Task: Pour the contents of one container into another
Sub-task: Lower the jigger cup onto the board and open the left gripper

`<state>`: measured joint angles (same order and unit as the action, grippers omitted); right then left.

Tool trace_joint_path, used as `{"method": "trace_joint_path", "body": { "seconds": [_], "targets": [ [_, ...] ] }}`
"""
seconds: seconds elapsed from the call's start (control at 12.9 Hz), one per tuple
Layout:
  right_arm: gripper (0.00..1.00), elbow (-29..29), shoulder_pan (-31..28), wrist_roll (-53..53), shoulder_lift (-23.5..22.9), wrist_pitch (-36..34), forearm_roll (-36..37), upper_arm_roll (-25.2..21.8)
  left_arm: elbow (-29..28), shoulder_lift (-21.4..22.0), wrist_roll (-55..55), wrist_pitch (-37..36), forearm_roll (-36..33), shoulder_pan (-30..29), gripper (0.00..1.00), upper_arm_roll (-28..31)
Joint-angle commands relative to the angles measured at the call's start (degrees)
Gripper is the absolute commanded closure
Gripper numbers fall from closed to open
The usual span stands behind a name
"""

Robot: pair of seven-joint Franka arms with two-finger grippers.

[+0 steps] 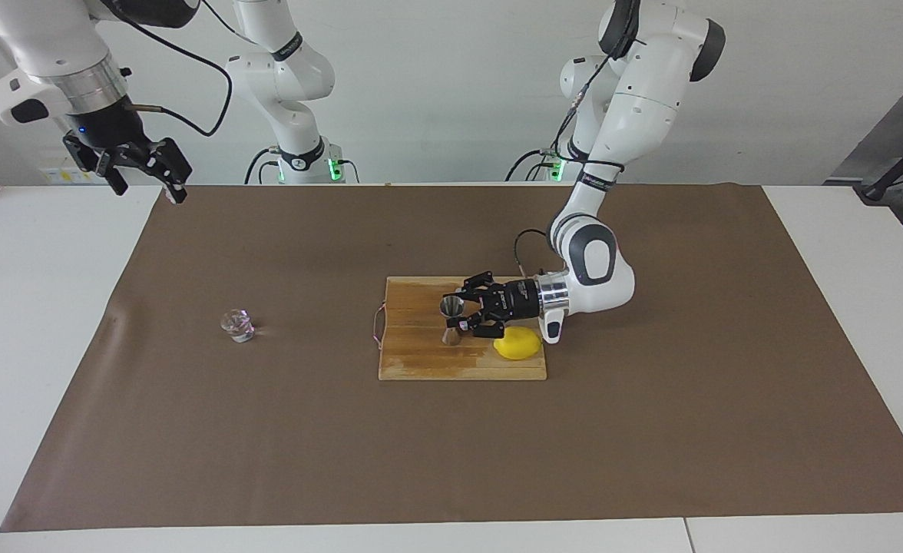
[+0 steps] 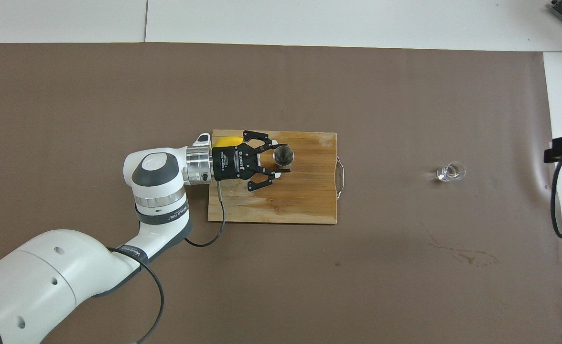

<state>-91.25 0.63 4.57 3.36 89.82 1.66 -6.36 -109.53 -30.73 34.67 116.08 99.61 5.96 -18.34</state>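
A brown mat covers the bench [image 1: 190, 430], with a wooden cutting board [image 1: 421, 357] at its middle. The left hand [image 1: 463, 313] lies level and low over the board, its fingers [image 2: 261, 137] spread around the narrow waist of the silver jigger [image 1: 451, 316]. The jigger stands upright between them, mouth up; whether the fingers still touch it cannot be told, but they are clearly not clamped tight. A lemon [image 1: 518, 343] sits on the board just beside the hand's wrist.

The clear glass cup [image 1: 237, 325] stands upright on the mat, well apart from this hand, toward the right arm's end of the bench. Nothing holds it.

The right hand [image 1: 140, 167] waits high by the middle of the mat's far end, fingers apart and empty.

As a judgement, the task is at an early stage: no pouring has begun. The left hand is letting go of the jigger, the cup needs picking up, and the 2 must be brought together.
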Motion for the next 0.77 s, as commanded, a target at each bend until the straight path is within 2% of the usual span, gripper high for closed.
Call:
{"method": "trace_joint_path", "body": {
  "seconds": [0.0, 0.31, 0.7],
  "targets": [
    [0.00, -1.2, -0.7, -1.0, 1.2, -0.1, -1.7, 0.4, 0.0, 0.0, -1.0, 0.5, 1.8, 1.2, 0.23, 1.0],
    [0.00, -1.2, -0.6, -1.0, 1.2, -0.1, -1.7, 0.4, 0.0, 0.0, -1.0, 0.5, 1.9, 1.2, 0.00, 1.0],
    [0.00, -1.2, -0.7, -1.0, 1.2, -0.1, -1.7, 0.4, 0.0, 0.1, 0.0, -0.4, 1.0, -0.3, 0.00, 1.1]
  ]
}}
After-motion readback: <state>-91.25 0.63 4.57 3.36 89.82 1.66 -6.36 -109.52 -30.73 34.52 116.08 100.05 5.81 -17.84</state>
